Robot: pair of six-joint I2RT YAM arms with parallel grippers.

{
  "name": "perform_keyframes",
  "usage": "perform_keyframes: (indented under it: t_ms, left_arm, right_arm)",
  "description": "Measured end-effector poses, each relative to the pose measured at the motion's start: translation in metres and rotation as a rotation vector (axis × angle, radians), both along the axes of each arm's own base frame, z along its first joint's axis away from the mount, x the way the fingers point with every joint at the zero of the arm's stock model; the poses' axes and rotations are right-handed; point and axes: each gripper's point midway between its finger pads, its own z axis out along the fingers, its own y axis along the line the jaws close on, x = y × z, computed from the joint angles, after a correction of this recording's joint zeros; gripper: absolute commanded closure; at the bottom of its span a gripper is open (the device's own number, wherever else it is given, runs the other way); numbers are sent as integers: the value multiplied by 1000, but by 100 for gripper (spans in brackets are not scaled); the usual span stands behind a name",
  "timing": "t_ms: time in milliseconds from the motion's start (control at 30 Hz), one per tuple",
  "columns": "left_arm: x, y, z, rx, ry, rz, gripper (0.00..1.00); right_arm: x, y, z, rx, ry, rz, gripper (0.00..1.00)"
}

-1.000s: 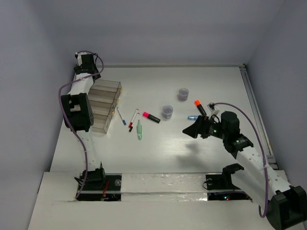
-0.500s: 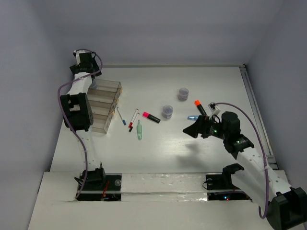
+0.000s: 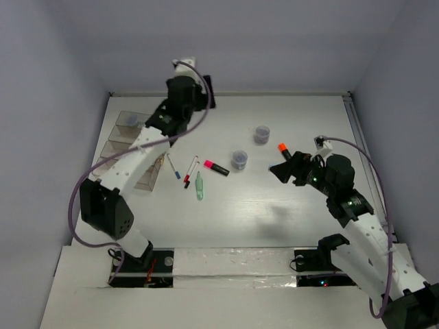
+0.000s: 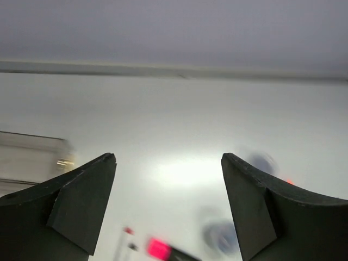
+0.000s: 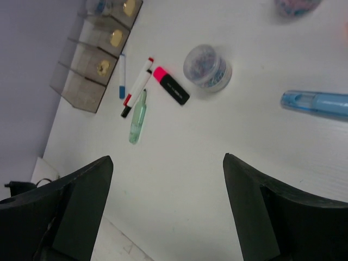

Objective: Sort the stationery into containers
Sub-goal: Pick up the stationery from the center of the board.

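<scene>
Status check, left to right. The containers (image 3: 116, 145) stand at the left side of the bench (image 3: 240, 219), partly hidden under the left arm. A grey-blue round shape in the rearmost bin looks like one pot (image 3: 130, 120) already sorted; I cannot tell what else the bins hold. Just right of the bins, loose on the bench: the blue-capped pen (image 3: 171, 166), the red-capped pen (image 3: 191, 171), the black-capped pen, the pale green marker (image 3: 199, 186) and the pink highlighter (image 3: 216, 167), close together but not stacked. The left gripper (image 4: 168, 163) hangs high over the back of the bench, fingers spread, nothing between them. Further right, two pots lie apart from each other, the nearer pot (image 3: 239, 159) and the farther pot (image 3: 262, 133). Then the orange highlighter (image 3: 283, 151) and the light blue marker (image 5: 318, 103), the marker seen only from the right wrist. The right gripper (image 5: 167, 160) hovers above this side, fingers spread and empty. Judgement: the task is early, at most one item binned and nine on the bench. The pen cluster suits the left arm; the highlighter and marker at right suit the right arm.
</scene>
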Motion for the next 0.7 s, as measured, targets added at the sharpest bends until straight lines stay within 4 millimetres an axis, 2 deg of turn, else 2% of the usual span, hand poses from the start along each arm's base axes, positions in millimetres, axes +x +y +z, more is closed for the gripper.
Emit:
perform_keyframes:
  t_ms: [67,100,133,200,333,433,567,700]
  left_arm:
    - [-41,-65,1,-18,-6,-156,23]
    - [-58,-86,-5,-21,7,-211,23]
    - [-72,-104,-16,-20,28,-254,22]
    - [-91,-124,-46,-8,88,-301,19]
    - [-122,-148,-124,57,248,-348,13]
    - [-135,-164,-169,106,337,-373,10]
    - [-144,-180,-213,159,414,-404,8]
    - [-144,-192,-236,192,447,-415,8]
  right_arm:
    - [4,-4,15,1,-35,-30,10]
    - [6,-6,22,1,-50,-45,10]
    - [8,-8,29,0,-62,-60,10]
    - [9,-13,38,-6,-79,-88,10]
    - [6,-23,48,-24,-102,-137,9]
    - [1,-28,57,-33,-120,-151,9]
    - [-3,-30,59,-36,-129,-151,9]
    - [-7,-31,57,-40,-119,-150,8]
